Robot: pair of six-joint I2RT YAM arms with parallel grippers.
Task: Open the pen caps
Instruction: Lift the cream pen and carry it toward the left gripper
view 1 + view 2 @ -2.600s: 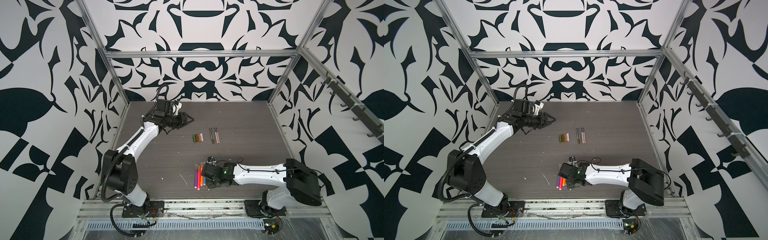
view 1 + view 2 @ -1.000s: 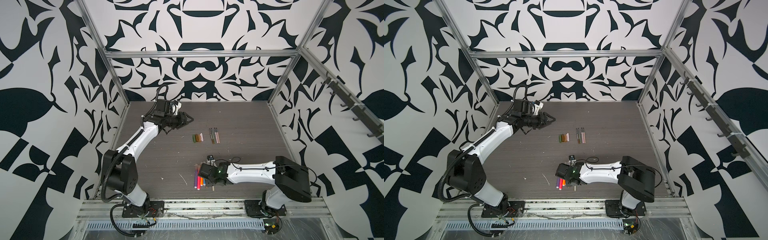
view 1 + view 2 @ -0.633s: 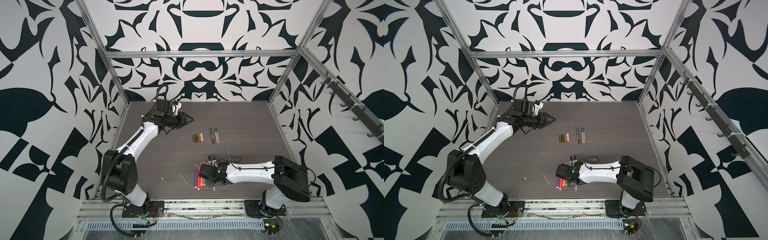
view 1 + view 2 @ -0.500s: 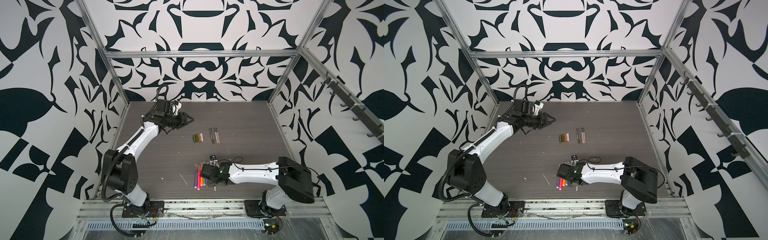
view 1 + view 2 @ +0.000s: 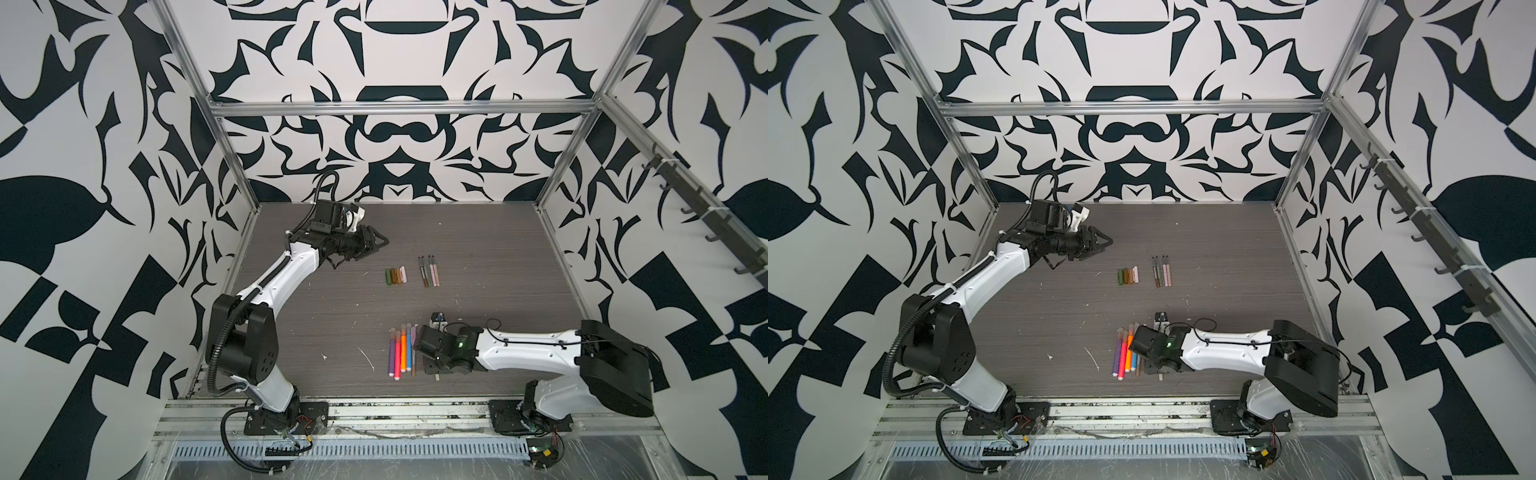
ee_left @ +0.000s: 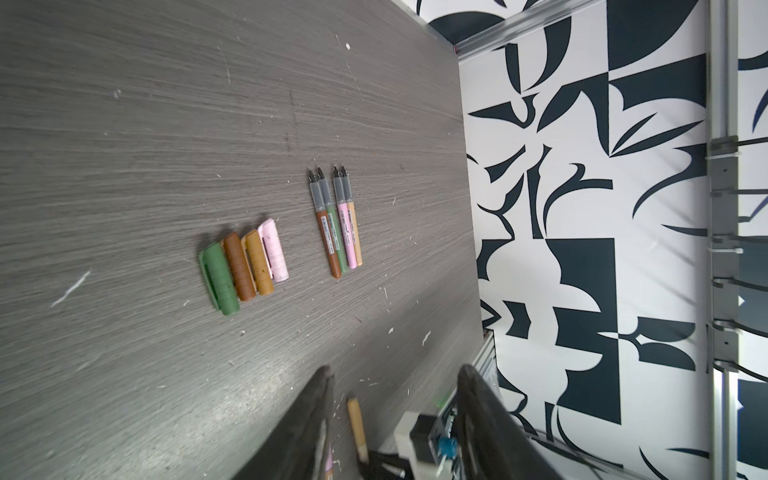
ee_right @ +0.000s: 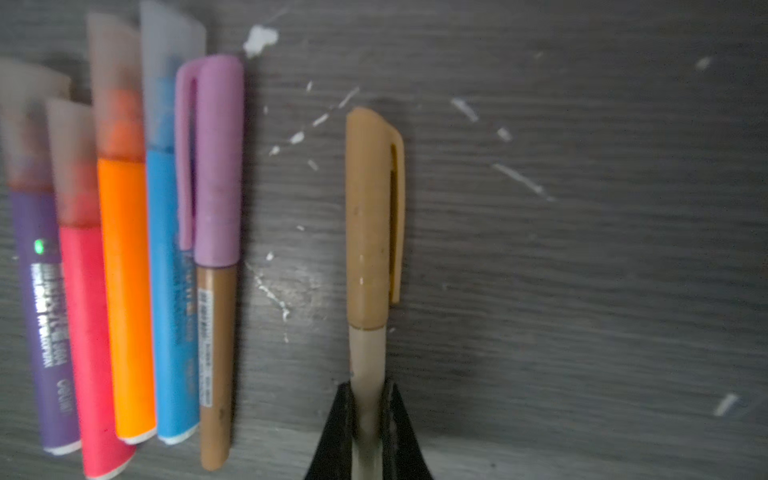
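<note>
Four loose caps (image 6: 243, 268) in a row, four uncapped pens (image 6: 336, 226) beside them, left claw (image 6: 395, 372) parted

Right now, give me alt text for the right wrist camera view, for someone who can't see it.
The right gripper is shut on the pale barrel of a tan-capped pen against a dark wood-grain table. Beside it lie four bright markers with translucent caps and a lilac-capped brown pen.

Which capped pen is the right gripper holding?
The tan-capped pen with the pale barrel: the right gripper is shut on it, and it lies apart from the other five pens.
</note>
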